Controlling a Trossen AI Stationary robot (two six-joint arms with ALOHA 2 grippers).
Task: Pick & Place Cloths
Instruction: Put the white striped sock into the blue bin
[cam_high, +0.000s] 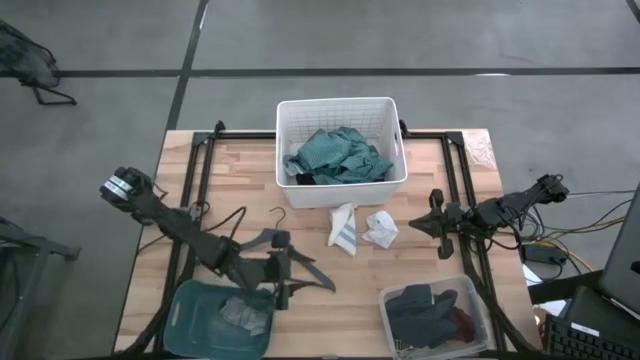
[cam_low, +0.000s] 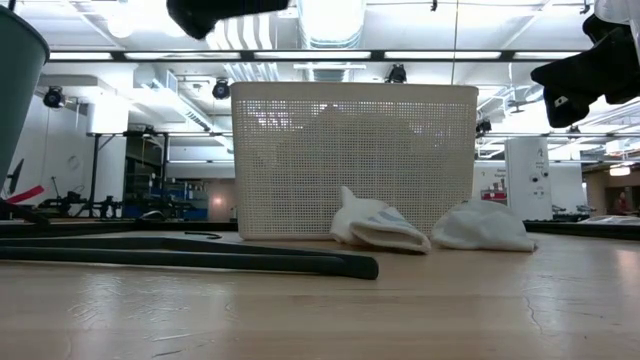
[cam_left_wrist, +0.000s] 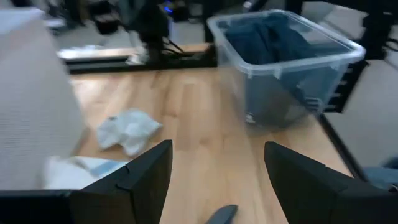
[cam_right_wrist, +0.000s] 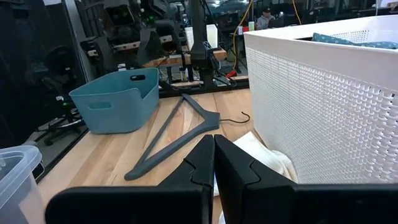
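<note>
A teal-green cloth (cam_high: 340, 155) fills the white basket (cam_high: 300, 112). Two small white pieces lie on the table in front of it: a grey-striped one (cam_high: 343, 230) (cam_low: 380, 225) and a plain one (cam_high: 381, 231) (cam_left_wrist: 127, 130). Navy, black and maroon cloths (cam_high: 428, 310) sit in the clear bin (cam_left_wrist: 292, 59). A grey piece (cam_high: 243, 315) lies in the teal bin (cam_high: 190, 320). My left gripper (cam_high: 295, 277) (cam_left_wrist: 214, 168) hovers open over the table by the dark hanger (cam_high: 262, 243). My right gripper (cam_high: 415, 226) (cam_right_wrist: 214, 165) is shut, just right of the plain white piece (cam_right_wrist: 264, 155).
The dark grey hanger (cam_right_wrist: 177, 134) lies flat between the teal bin (cam_right_wrist: 115, 99) and the white pieces. The basket stands at the far edge, the teal and clear bins at the near edge. Black frame rails (cam_high: 195, 200) run along both table sides. Bare wood lies between the bins.
</note>
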